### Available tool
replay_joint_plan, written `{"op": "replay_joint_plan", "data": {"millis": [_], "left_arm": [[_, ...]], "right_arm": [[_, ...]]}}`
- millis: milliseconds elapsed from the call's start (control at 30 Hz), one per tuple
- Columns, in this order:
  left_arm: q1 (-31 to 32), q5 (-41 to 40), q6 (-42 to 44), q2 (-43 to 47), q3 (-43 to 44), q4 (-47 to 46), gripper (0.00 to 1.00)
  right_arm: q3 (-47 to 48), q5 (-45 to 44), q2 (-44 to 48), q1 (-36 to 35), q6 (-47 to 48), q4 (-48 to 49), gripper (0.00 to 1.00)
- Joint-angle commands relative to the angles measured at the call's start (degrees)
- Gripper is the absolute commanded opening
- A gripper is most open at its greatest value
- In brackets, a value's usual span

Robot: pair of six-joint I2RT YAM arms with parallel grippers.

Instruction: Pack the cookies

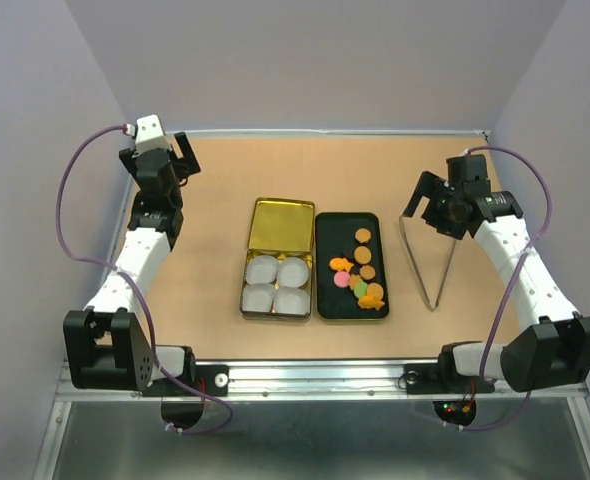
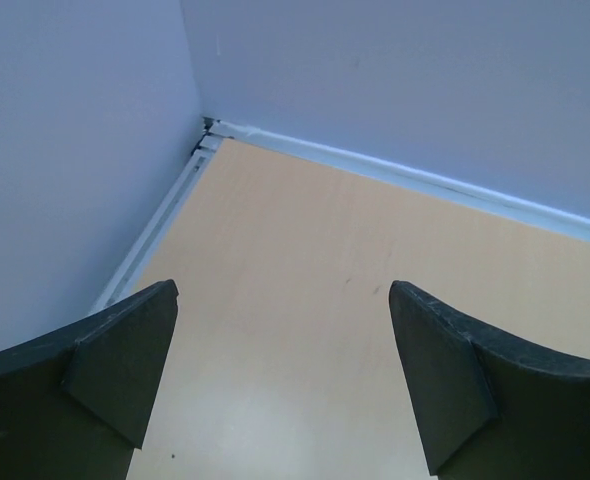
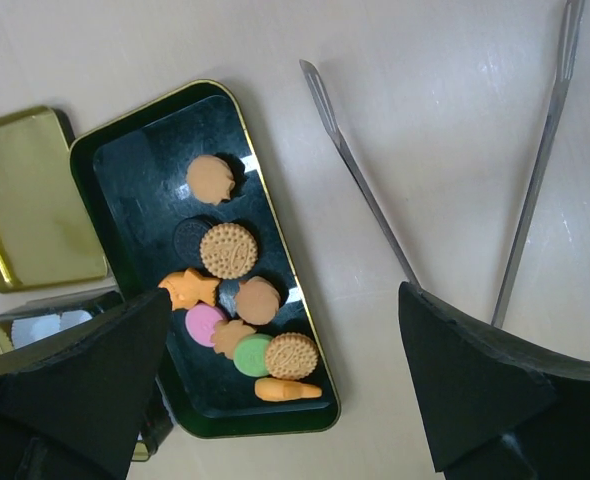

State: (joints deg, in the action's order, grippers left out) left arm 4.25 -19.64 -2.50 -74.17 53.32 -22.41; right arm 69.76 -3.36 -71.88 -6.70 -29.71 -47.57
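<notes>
**Ten or so cookies wait, none yet packed**

Ten or so cookies point(image 3: 258, 300) lie loose in a black tray point(image 3: 135, 190), below the right claw point(image 3: 285, 300) and off toward its left finger. That claw hangs above the table with its jaws spread wide and nothing between them. Beyond the tray from this claw sits a gold tin point(image 1: 280, 222), lid thrown back, with four white paper cups point(image 1: 293, 272) in its base. All four look empty, so the packing appears not to have begun and every cookie is left to move.

The cookies form a loose string along the tray's length, running from the robot's side of the table toward the back wall, parallel to the tin. Which way the two fish-shaped ones face is too small to tell. A pair of tongs point(image 3: 358, 170) lies splayed under the right claw, toward its right finger, untouched.

The left claw point(image 2: 280, 320), also wide open and empty, hovers over bare table point(image 2: 305, 250), well apart from the cookies.
</notes>
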Motion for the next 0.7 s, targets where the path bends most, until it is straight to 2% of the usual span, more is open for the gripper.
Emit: {"op": "replay_joint_plan", "data": {"millis": [0,67,100,167,200,300,400,500,667], "left_arm": [[-1.3,10.4,-6.9,2.4,5.6,16.4,0.99],[-2.6,12.0,-12.9,3.1,6.3,18.1,0.99],[-3.2,18.1,-16.0,3.1,6.5,18.6,0.99],[-3.8,26.5,-18.0,0.4,9.6,25.2,0.99],[-3.8,27.3,-21.3,-1.0,13.8,33.2,0.99],[-3.7,33.2,-24.2,-2.4,15.2,38.8,0.97],[-2.0,34.5,-25.7,2.6,9.5,38.3,0.97],[-0.4,35.2,-25.7,4.9,7.1,38.5,0.97],[2.0,34.0,-23.9,4.1,9.3,40.9,0.97]], "right_arm": [[4.2,0.6,-1.2,0.5,1.8,0.4,1.00],[3.5,-3.5,-0.5,0.4,1.6,1.0,1.00],[3.0,-5.1,-0.2,0.4,0.1,1.3,1.00],[2.1,-7.1,-0.5,0.5,-0.4,0.6,1.00],[2.3,-6.5,-0.9,0.4,-0.1,-1.2,1.00],[4.4,-8.5,-5.0,0.4,-0.2,-7.3,1.00],[5.7,-10.2,-8.5,0.4,0.7,-14.0,1.00],[3.1,-6.9,-8.2,0.4,2.4,-16.5,1.00],[-2.3,-6.1,-6.8,0.4,1.8,-18.5,1.00]]}}
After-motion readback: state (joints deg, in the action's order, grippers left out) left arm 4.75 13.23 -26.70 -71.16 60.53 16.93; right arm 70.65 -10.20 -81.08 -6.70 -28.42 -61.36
